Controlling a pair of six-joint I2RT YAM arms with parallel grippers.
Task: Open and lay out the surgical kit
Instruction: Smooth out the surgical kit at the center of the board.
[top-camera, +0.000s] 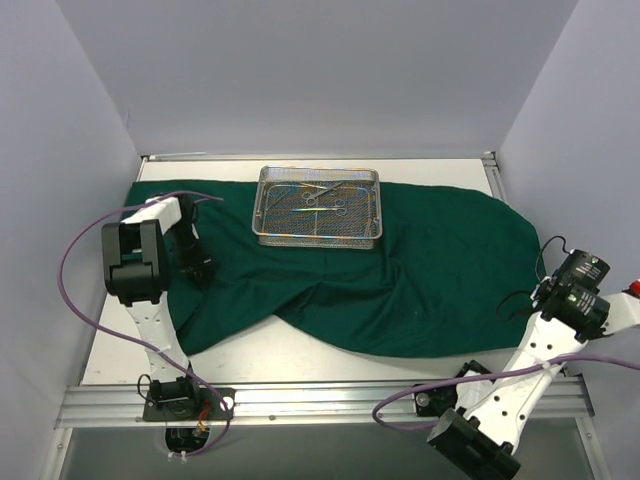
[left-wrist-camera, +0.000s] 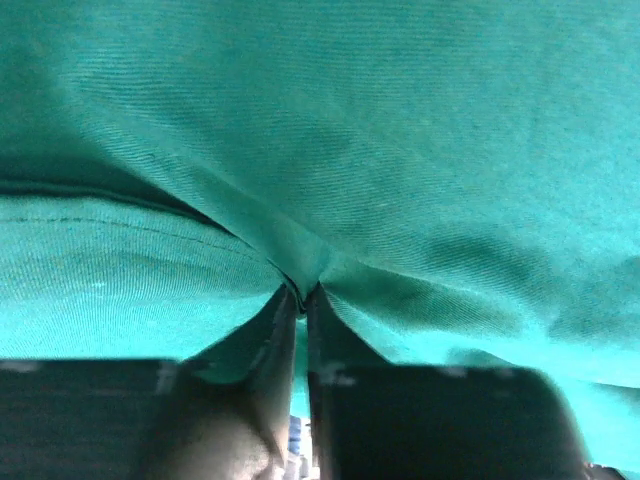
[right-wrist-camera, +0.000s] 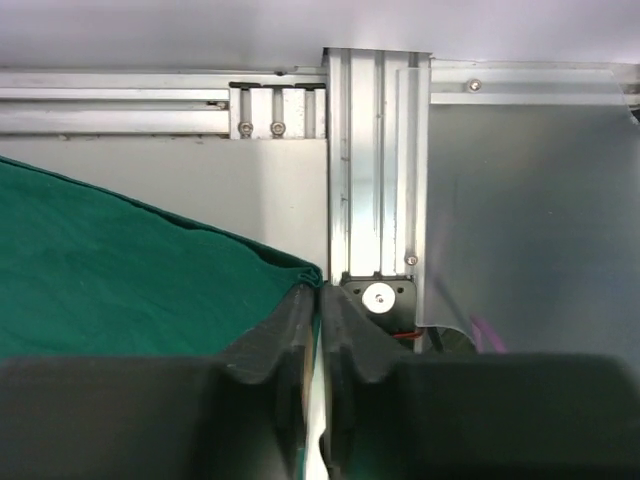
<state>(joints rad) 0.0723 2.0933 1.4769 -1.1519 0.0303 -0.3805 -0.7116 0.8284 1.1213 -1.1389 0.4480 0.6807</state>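
Working through the spreading step, with the unwrapping looking done and the smoothing not yet finished. Finding the green cloth (top-camera: 420, 290) opened out across the table (top-camera: 280, 368), reaching from the left arm's side to the right, rumpled along its near edge into a long diagonal ridge. Finding the wire tray (top-camera: 318, 241) sitting uncovered on the far middle of the cloth, with the scissor-like instruments (top-camera: 322, 200) lying loose inside it, not yet set out.

Pinching a small fold of the cloth with the left gripper (left-wrist-camera: 302, 296), down on the cloth's left part, jaws drawn narrow with only fabric between them and puckers spreading from the pinch. Nipping the cloth's right-hand edge with the right gripper (right-wrist-camera: 320, 292), fingertips pressed together just where a point of the hem ends, beside the upright frame rail (right-wrist-camera: 375, 150).

Judging the next move as drawing the two held points apart and outward, pulling the diagonal ridge flat without dragging the tray along. Calling for a low, slow pull, since gripping thin fabric only at the fingertips and likely slipping under a jerk. Minding the tray meanwhile, resting on the same cloth and probably apt to slide or spill its instruments under a hard tug. Leaving the lifting out and lining up of the instruments until after the flattening.
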